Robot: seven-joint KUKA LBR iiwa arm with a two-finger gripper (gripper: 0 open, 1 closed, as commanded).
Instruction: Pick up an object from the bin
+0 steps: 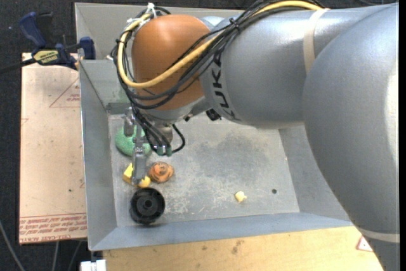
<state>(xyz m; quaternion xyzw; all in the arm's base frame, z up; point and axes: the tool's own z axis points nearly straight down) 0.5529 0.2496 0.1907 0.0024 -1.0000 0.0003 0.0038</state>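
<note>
While gripper (143, 158) sits low by green blob (124, 140), yellow bit (129, 172) | nothing looks lifted yet | jaws: honestly can't tell

Grey KUKA arm (304, 73), orange wrist cover (166, 47), black and yellow cables (190, 59).

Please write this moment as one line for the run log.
gripper: low in bin, left side | nearest: green lump, yellow piece, orange piece | also: black wheel | hold: cannot tell
</note>
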